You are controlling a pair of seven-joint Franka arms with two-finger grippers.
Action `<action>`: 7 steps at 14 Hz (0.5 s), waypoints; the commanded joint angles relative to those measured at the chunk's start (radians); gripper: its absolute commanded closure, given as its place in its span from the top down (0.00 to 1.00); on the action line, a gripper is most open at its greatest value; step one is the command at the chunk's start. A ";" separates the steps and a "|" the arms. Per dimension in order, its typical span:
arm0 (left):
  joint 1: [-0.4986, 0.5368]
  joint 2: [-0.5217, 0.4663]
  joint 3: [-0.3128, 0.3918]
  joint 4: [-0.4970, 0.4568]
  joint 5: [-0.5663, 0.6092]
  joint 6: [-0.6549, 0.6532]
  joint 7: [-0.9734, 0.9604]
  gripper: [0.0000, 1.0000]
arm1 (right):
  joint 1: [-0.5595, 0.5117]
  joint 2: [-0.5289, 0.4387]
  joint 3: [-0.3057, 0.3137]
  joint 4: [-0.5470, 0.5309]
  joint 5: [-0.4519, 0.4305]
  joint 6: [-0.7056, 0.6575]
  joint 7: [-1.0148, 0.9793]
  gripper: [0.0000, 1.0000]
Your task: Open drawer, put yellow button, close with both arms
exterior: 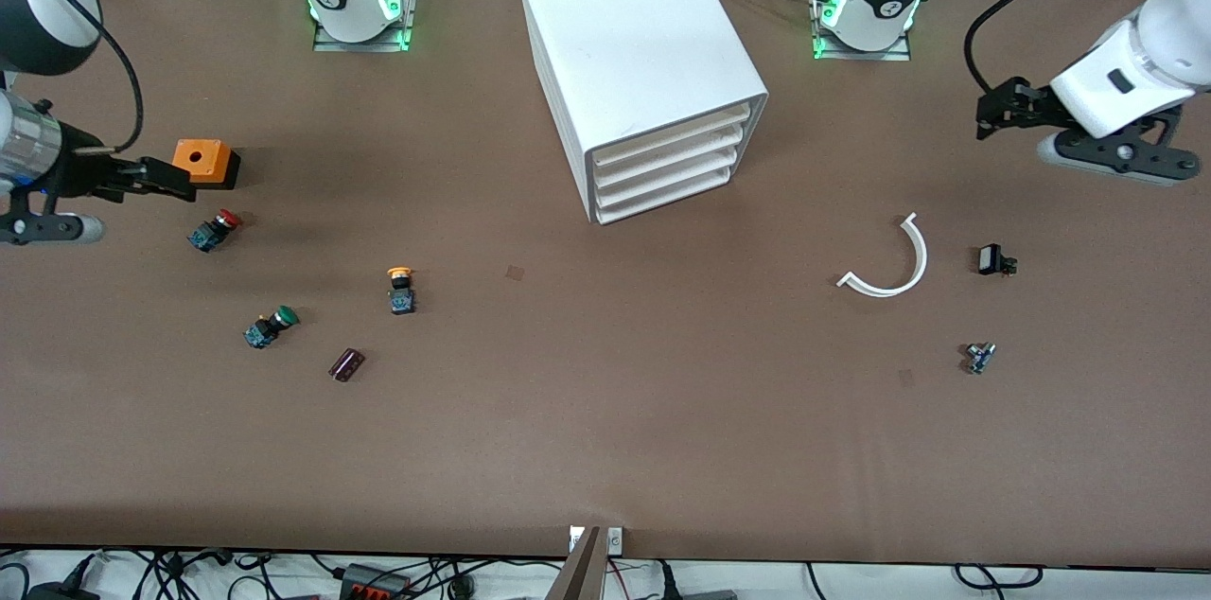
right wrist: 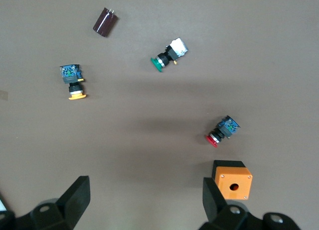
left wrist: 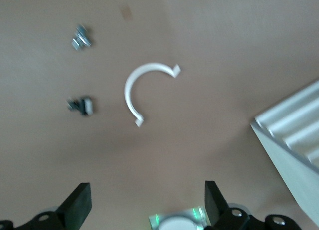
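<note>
The white cabinet (exterior: 643,61) stands at mid-table with four shut drawers (exterior: 662,167) stacked in its front; its corner shows in the left wrist view (left wrist: 294,135). The yellow button (exterior: 400,289) lies on the table toward the right arm's end, also in the right wrist view (right wrist: 73,81). My right gripper (exterior: 166,181) is open and empty, up in the air beside the orange box (exterior: 202,162). My left gripper (exterior: 989,113) is open and empty, up over the table at the left arm's end.
A red-capped button (exterior: 214,230), a green-capped button (exterior: 270,326) and a dark capacitor (exterior: 345,364) lie near the yellow button. A white curved piece (exterior: 894,261) and two small parts (exterior: 993,260) (exterior: 979,357) lie toward the left arm's end.
</note>
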State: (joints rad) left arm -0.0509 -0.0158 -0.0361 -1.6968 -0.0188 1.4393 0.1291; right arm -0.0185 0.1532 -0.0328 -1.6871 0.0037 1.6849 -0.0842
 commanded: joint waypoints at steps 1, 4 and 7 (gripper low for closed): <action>-0.020 0.054 -0.024 0.022 -0.039 -0.137 0.012 1.00 | 0.038 0.064 0.007 0.004 0.019 0.042 -0.012 1.00; -0.024 0.134 -0.027 0.022 -0.138 -0.163 0.084 1.00 | 0.081 0.136 0.007 0.004 0.019 0.094 -0.006 1.00; 0.003 0.235 -0.025 0.020 -0.358 -0.155 0.182 1.00 | 0.130 0.193 0.007 0.004 0.019 0.140 0.001 1.00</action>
State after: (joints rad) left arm -0.0729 0.1493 -0.0628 -1.7010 -0.2661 1.3010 0.2335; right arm 0.0837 0.3210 -0.0252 -1.6884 0.0099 1.8030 -0.0840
